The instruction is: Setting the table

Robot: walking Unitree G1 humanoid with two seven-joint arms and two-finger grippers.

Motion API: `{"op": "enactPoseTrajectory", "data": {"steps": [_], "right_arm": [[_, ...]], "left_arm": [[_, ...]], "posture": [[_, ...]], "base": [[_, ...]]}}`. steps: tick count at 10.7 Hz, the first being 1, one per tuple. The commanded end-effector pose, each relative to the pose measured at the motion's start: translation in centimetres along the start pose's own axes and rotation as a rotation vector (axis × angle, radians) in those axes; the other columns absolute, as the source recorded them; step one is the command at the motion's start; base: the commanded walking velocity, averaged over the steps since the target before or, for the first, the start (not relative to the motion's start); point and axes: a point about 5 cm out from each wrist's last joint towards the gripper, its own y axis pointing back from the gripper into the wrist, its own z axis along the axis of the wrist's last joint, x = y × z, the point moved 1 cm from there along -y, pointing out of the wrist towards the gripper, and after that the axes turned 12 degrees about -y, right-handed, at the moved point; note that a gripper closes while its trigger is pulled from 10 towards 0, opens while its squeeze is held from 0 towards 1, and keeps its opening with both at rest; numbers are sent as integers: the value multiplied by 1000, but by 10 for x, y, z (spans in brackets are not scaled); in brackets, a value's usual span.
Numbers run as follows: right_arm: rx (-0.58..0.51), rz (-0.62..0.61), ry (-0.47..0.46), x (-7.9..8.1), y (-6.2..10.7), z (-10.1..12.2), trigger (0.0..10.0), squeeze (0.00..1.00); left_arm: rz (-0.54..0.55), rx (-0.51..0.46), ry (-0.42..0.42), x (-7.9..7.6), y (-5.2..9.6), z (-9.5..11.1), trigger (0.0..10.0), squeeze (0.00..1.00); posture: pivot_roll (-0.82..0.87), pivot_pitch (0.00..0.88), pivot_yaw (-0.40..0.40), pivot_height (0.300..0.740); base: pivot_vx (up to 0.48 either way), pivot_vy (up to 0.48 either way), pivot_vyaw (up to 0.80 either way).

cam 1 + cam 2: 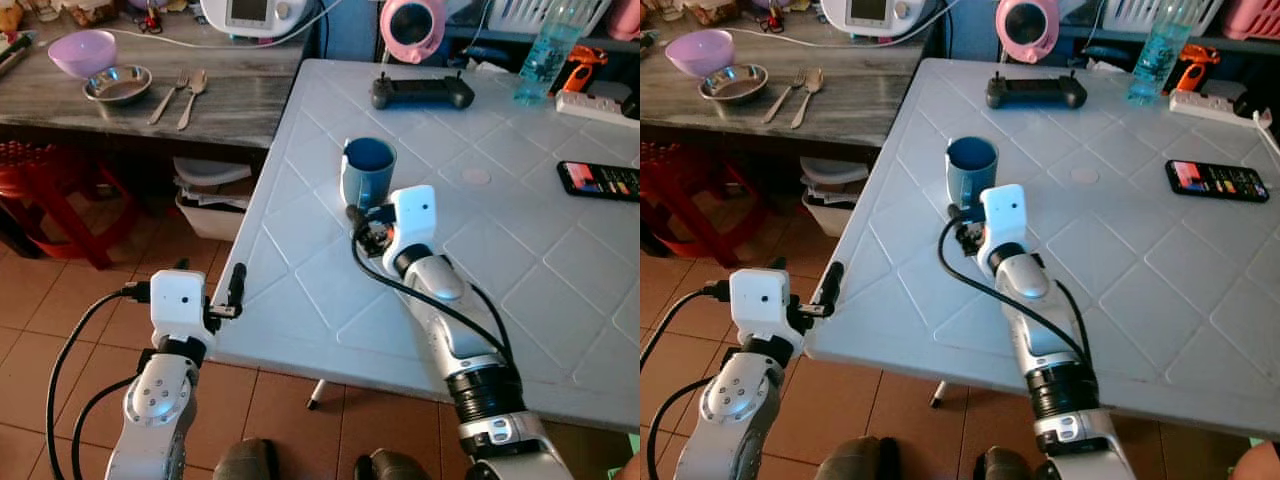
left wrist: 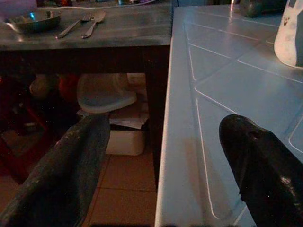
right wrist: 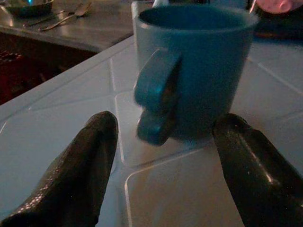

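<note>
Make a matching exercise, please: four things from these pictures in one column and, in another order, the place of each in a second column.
Things:
1. mug
2. phone
3. fork
4. bottle

Places:
A. dark wooden table, beside the steel bowl
B. white table, just ahead of the open right tool
C. white table, far edge
D. white table, right side

Pairs: 1-B, 2-D, 3-A, 4-C

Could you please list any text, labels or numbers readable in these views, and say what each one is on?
None can be read.
Smartphone on the white table: its lit screen shows coloured blocks, too small to read.
White appliance on the grey table: its display is too blurred to read.
Water bottle: no legible label.
Blue mug: plain.
</note>
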Motion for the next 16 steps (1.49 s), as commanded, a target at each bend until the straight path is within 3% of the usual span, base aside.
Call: {"op": "enactPoseTrajectory", "data": {"steps": [1, 6, 7, 8, 12, 16], "right_arm": [[16, 18, 1, 5, 1, -2, 10000, 0], [-44, 7, 5, 20, -25, 18, 10000, 0], [-61, -18, 21, 19, -30, 24, 706, 0], [-57, -51, 40, 15, -31, 23, 0, 0], [-62, -165, 43, -11, -26, 19, 0, 0], [-89, -182, 54, -18, -29, 25, 0, 0]], "left_arm": [[15, 0, -9, 3, 0, 2, 10000, 0], [-19, -3, 22, -5, 1, 3, 10000, 0], [-21, -8, 29, -6, 1, 4, 10000, 0], [-24, -9, 35, -7, 2, 4, 10000, 0], [-44, -11, 45, -9, 3, 5, 10000, 0], [-35, -9, 34, -7, 2, 4, 10000, 0]], "posture": [[46, 121, 26, 740], [51, 139, 23, 740], [53, 140, 20, 740], [52, 142, 19, 740], [48, 146, 24, 740], [54, 134, 26, 740]], "base": [[0, 0, 0], [0, 0, 0], [0, 0, 0], [0, 0, 0], [0, 0, 0], [0, 0, 0]]}}
